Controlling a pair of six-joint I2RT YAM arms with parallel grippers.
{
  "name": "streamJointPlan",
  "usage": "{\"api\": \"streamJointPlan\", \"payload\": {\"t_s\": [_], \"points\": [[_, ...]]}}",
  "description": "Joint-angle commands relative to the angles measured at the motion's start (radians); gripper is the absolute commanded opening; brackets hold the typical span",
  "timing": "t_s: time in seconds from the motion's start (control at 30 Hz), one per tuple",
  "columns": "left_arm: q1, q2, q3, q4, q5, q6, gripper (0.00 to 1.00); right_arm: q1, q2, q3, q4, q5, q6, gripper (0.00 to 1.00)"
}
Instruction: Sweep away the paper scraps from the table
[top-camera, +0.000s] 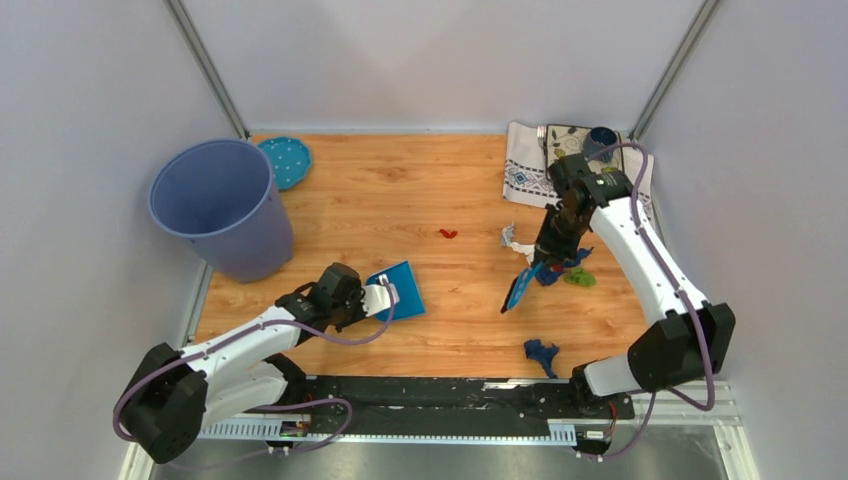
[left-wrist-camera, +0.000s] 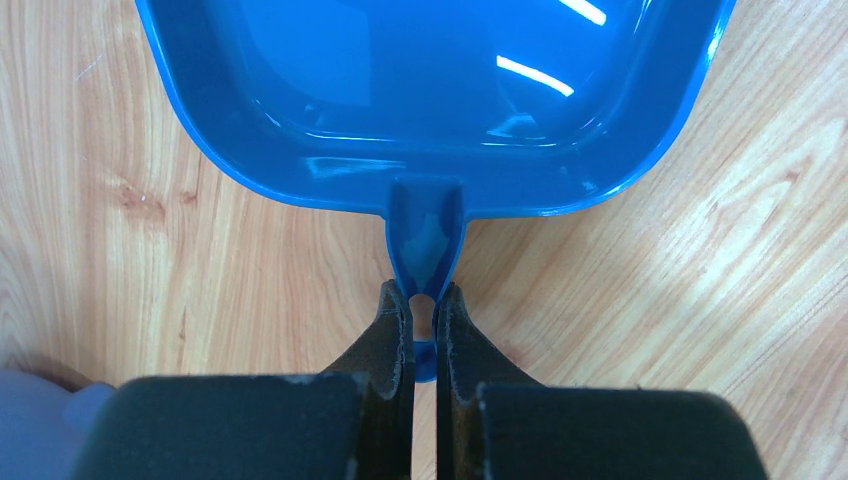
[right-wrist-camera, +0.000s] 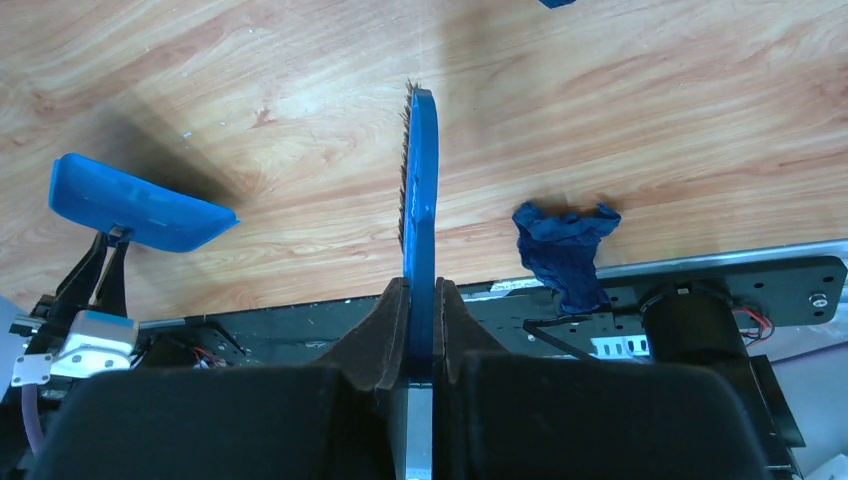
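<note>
The left gripper (left-wrist-camera: 424, 295) is pinched narrow on the stub handle of the dustpan (left-wrist-camera: 430, 80). It holds the pan low, with its open edge pointing away from the arm towards the scraps, most likely so litter can be pushed straight in. The right gripper (right-wrist-camera: 421, 285) is clamped on the brush (right-wrist-camera: 420, 200), which its wrist camera sees edge-on, with fine bristles along the side facing the pan. From above, the brush slants down to the tabletop (top-camera: 400, 190), well apart from the pan. The scraps are scattered on the right half. A red scrap (top-camera: 448, 233) lies alone beyond the gap between pan and brush, and a white-grey scrap (top-camera: 510, 238) sits just beside the right arm. A green scrap (top-camera: 578, 277) lies next to a blue bit by the brush, and a dark blue scrap (right-wrist-camera: 565, 240) sits near the front edge. The part of the pan that shows holds no scraps, so the sweeping looks hardly begun. The bin (top-camera: 220, 205) stands at the far left, presumably for emptying later. The pan's front lip is cut off in the left wrist view. I cannot tell whether the pan touches the wood, or whether the brush tip does. The right wrist covers part of the blue bit, so its size is unclear.
</note>
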Motion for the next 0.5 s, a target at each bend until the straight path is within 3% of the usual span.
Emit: {"api": "streamJointPlan", "payload": {"t_s": [0.0,0.13,0.27,0.47], "points": [[0.003,-0.015,-0.016,-0.023,0.037,0.01,0.0,-0.04,-0.143,-0.04,-0.315,0.01,-0.04,0.0],[0.003,-0.02,-0.02,-0.025,0.052,0.009,0.0,-0.062,-0.198,-0.17,-0.315,0.089,-0.052,0.0],[0.003,-0.022,-0.023,-0.023,0.066,0.009,0.0,-0.063,-0.232,-0.214,-0.315,0.321,-0.065,0.0],[0.003,-0.011,-0.023,-0.02,0.086,0.009,0.0,-0.114,-0.231,-0.197,-0.316,0.261,-0.14,0.0]]}}
